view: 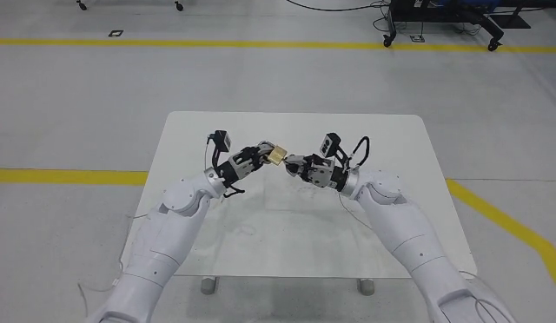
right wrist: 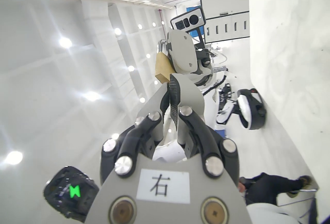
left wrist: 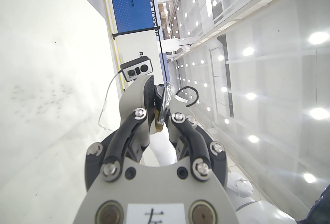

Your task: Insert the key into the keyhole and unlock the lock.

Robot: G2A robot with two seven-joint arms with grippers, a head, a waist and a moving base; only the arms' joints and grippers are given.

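Above the middle of the white rectangular table [view: 287,236], a small brass padlock [view: 277,155] with a silver metal shackle is held clear of the tabletop. It is clamped by the left gripper [view: 263,155], whose fingers are closed on it. In the left wrist view the shackle and a strip of the brass body of the padlock [left wrist: 165,102] are seen pinched between the pads of that gripper [left wrist: 157,92].

The right gripper [view: 294,163] is placed just to the right of the padlock, tip towards it, so that the two grippers meet nose to nose over the table. In the right wrist view the fingers of the right gripper [right wrist: 171,85] are drawn together. Their tips are seen at one corner of the brass body [right wrist: 163,68]; whether they touch it or lie just beside it cannot be told. Whether a key is pinched between those fingers cannot be told either. One white finger [right wrist: 181,53] of the left gripper is seen against the padlock's flat face.

On the floor beyond the table a yellow painted line [view: 261,42] is laid from left to right, and a black wheeled frame [view: 443,15] is parked at the far right.
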